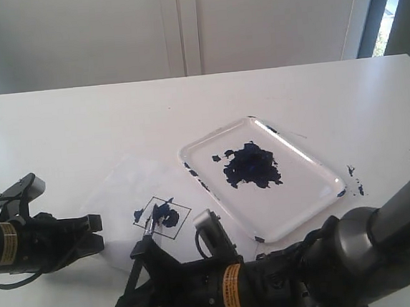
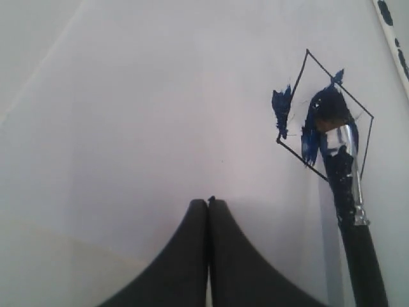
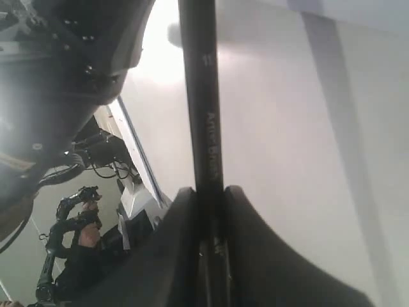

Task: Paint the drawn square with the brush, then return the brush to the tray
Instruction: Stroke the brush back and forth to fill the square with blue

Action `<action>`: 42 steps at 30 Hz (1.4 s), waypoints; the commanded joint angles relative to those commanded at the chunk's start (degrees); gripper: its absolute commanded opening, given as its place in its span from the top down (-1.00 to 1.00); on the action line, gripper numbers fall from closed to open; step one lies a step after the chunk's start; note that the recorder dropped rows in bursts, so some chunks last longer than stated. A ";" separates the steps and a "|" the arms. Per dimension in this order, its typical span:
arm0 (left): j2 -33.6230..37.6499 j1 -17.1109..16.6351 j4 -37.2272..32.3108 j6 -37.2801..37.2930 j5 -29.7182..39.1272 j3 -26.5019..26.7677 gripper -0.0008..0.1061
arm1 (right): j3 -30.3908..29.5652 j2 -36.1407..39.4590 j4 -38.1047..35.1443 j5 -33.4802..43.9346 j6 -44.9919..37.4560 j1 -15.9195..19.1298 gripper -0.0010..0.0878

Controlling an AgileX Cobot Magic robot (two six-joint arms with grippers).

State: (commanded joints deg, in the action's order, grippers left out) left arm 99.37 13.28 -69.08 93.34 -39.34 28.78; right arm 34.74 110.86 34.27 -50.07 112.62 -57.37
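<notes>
White table (image 1: pixel 80 121) holds a sheet (image 1: pixel 121 182) with the drawn square (image 1: pixel 165 219), partly blue. The brush (image 2: pixel 348 198) tip sits inside it, pinched by the right gripper (image 3: pixel 208 195). The left gripper (image 2: pixel 209 203) is closed and empty. The tray (image 1: pixel 301 188) waits beside. A big stroke could smear paint outside the lines.

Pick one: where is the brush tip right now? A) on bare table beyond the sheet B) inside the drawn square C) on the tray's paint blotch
B: the left wrist view shows the tip of the brush on the blue smear inside the drawn square, with the handle pinched in the right claw.
</notes>
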 joint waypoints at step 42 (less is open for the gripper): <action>0.00 0.00 -2.17 1.73 0.15 0.00 0.99 | 2.71 4.71 2.89 -8.50 1.06 1.71 0.98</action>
State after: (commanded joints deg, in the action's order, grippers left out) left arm 99.37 13.28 -71.25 95.07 -39.19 28.78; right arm 37.45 115.57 37.16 -58.57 113.68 -55.65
